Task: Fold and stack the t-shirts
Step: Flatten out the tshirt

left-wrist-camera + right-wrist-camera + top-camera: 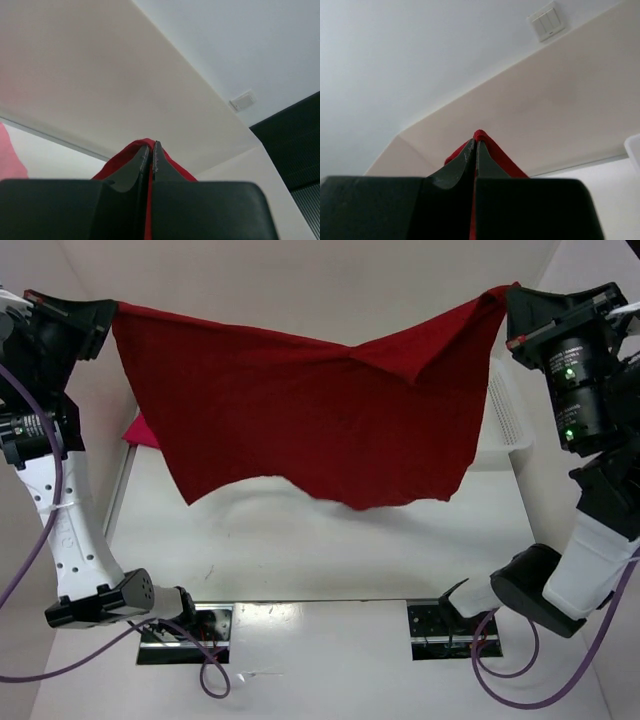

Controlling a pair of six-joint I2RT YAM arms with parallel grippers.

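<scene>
The dark red t-shirt (320, 420) hangs spread in the air above the white table (300, 550), stretched between the two arms like a curtain. The left gripper (108, 315), at about ten o'clock in the top view, is clenched on the shirt's upper left corner. The right gripper (512, 300), at about two o'clock, is clenched on the upper right corner. The top edge sags in the middle, a diagonal fold runs down from the right corner, and the lower edge is uneven and does not touch the table. The cloth is plain, of one deep red colour. In each wrist view the two fingers are pressed together with a red fold between them. A bright crimson-pink t-shirt (140, 430) shows at nine o'clock, partly hidden behind the hanging shirt. A white mesh basket (505, 420) stands at three o'clock.
</scene>
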